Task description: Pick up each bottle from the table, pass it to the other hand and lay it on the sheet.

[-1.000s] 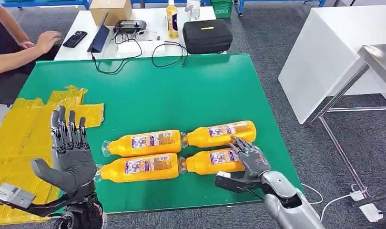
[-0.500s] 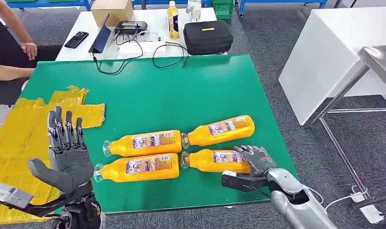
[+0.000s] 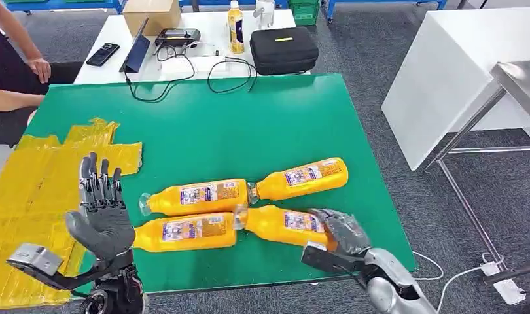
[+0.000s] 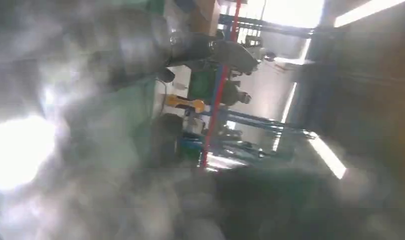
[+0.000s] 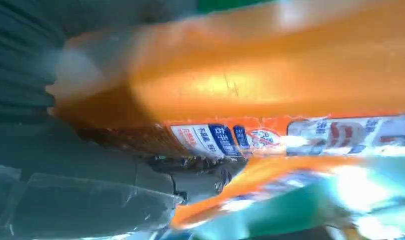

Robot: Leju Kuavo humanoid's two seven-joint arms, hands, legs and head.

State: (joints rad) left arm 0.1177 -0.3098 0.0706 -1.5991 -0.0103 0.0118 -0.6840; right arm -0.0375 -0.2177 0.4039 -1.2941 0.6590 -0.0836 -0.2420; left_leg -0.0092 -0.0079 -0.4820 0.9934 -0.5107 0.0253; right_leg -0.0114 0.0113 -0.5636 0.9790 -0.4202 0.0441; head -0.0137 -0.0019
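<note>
Lying crumpled over the tabletop's left edge: a yellow sheet (image 3: 33, 196), wrinkled, nothing on it. Raised over the front-left corner: the left hand (image 3: 100, 212), palm up, fingers spread and straight, holding nothing. Blurred beyond reading in the left wrist view.

Spread beneath it all: a green tabletop (image 3: 249, 124), grey carpet around it.

Toward the front edge, three resting on their sides, the right front one being lifted: four orange bottles with blue, white and orange labels. Print too small to read in the head view. Back row: left back bottle (image 3: 194, 195), then right back bottle (image 3: 301, 176), its cap nearly meeting the left one's base. Front row: left front bottle (image 3: 184, 232), parallel to the front edge, then right front bottle (image 3: 282, 224), tilted, cap end touching the left front bottle's end.

Wrapped around the base end of that right front bottle near the front-right corner: the right hand (image 3: 341, 232), fingers curled over it. Seen close in the right wrist view: the same bottle (image 5: 250, 85) against the grey palm, label with blue and red characters, too blurred to read.

Standing behind the far edge: a white desk (image 3: 184, 26) bearing a phone (image 3: 103, 53), a cardboard box (image 3: 151, 13), black cables (image 3: 184, 75), an upright yellow bottle (image 3: 235, 26) and a black case (image 3: 283, 49). Sitting to its left: a person. Off to the right: a white block (image 3: 445, 78) and a metal table frame (image 3: 491, 111).
</note>
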